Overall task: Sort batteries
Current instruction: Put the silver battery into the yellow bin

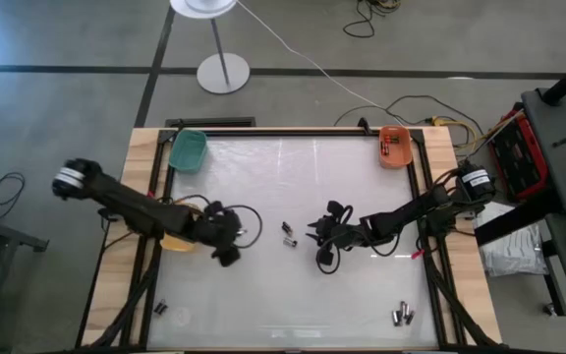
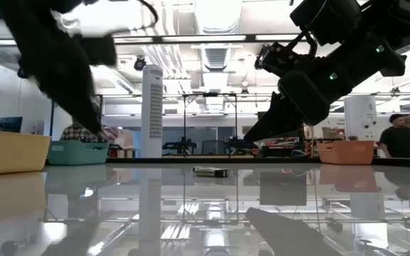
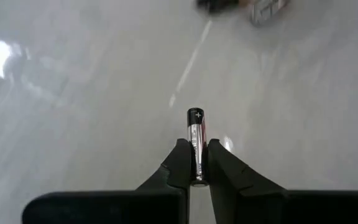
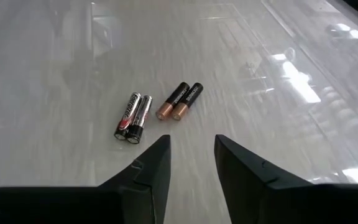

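My left gripper (image 1: pixel 229 253) hangs above the table's left middle, shut on one silver battery with a dark plus end (image 3: pixel 196 127). My right gripper (image 4: pixel 191 149) stands open just right of the table's centre, nothing between its fingers. A little beyond its fingertips several batteries lie on their sides on the tabletop: two silver-and-red ones (image 4: pixel 132 117) and two black-and-copper ones (image 4: pixel 180 101). In the high view they show as a small cluster (image 1: pixel 288 233) between the two grippers. My left gripper pinches the battery's silver body (image 3: pixel 196 155) between its two fingertips (image 3: pixel 180 163). The battery lies along the fingers, and its dark plus end (image 3: pixel 196 115) sticks out past their tips. The fingers slant down toward the table. The battery is lifted clear of the tabletop.
A green bin (image 1: pixel 188 149) stands at the far left corner, an orange bin (image 1: pixel 394 146) at the far right. A yellow bin (image 1: pixel 173 239) sits partly under my left arm. More batteries lie near the front edge, left (image 1: pixel 160 309) and right (image 1: pixel 401 315).
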`<control>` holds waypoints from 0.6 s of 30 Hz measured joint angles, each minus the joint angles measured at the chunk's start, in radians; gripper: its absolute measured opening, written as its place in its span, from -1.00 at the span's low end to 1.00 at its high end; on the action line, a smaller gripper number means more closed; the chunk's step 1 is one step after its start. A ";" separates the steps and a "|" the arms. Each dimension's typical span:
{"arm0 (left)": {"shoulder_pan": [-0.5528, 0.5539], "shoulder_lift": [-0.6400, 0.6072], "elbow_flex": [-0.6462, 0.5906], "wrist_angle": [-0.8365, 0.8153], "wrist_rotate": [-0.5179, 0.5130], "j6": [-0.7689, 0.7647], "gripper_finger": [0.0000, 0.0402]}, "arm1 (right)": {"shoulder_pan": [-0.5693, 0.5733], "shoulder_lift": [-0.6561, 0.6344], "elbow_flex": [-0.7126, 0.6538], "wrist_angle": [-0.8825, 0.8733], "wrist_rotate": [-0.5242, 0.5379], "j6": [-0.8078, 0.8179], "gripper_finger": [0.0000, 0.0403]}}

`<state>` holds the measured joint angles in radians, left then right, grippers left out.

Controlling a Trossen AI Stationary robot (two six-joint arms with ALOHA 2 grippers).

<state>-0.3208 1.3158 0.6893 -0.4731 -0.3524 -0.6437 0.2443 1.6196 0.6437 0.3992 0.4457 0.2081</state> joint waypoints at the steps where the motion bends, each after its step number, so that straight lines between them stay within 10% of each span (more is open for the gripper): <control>1: -0.001 -0.032 0.035 -0.093 0.026 -0.026 -0.94 | 0.000 0.000 0.000 0.000 0.000 0.000 -0.43; 9: -0.002 -0.139 0.265 -0.828 0.168 -0.339 -0.94 | 0.000 0.001 0.000 0.002 0.000 0.000 -0.43; 18: 0.000 -0.157 0.184 -0.917 0.274 -0.606 -0.94 | 0.000 0.001 0.000 0.002 0.000 0.000 -0.35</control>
<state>-0.3212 1.1586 0.8731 -1.3900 -0.0785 -1.2497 0.2443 1.6207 0.6434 0.4007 0.4458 0.2077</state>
